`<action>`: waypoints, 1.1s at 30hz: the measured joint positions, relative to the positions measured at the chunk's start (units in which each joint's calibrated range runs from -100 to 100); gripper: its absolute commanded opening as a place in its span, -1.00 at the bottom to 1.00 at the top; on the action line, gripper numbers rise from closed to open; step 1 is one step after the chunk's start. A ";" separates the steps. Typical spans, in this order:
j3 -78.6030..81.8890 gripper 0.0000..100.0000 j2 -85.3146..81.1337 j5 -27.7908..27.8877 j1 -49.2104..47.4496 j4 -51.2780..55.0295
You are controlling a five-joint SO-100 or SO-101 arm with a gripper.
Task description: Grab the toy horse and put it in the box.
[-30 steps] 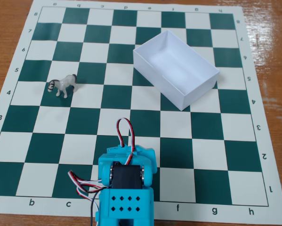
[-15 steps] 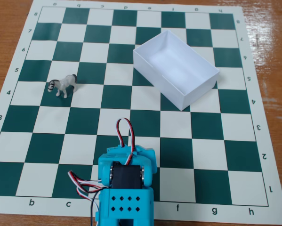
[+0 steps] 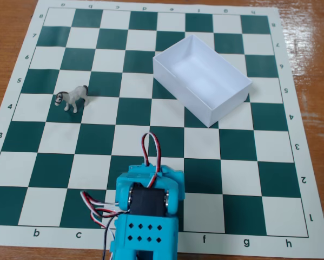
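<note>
The toy horse, small and white-grey with a dark mane and tail, stands upright on the chessboard at the left, around row 4. The box is white, open-topped and empty, and lies at an angle on the board's upper right. My cyan arm rises from the bottom centre of the view, folded over itself, well short of both the horse and the box. Its fingers are out of view, so whether they are open or shut does not show.
The green-and-white chessboard mat lies on a wooden table. Red, black and white cables loop up from the arm. Nothing else stands on the board.
</note>
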 measured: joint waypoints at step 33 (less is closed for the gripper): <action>-98.19 -0.25 105.11 -50.90 -23.53 0.70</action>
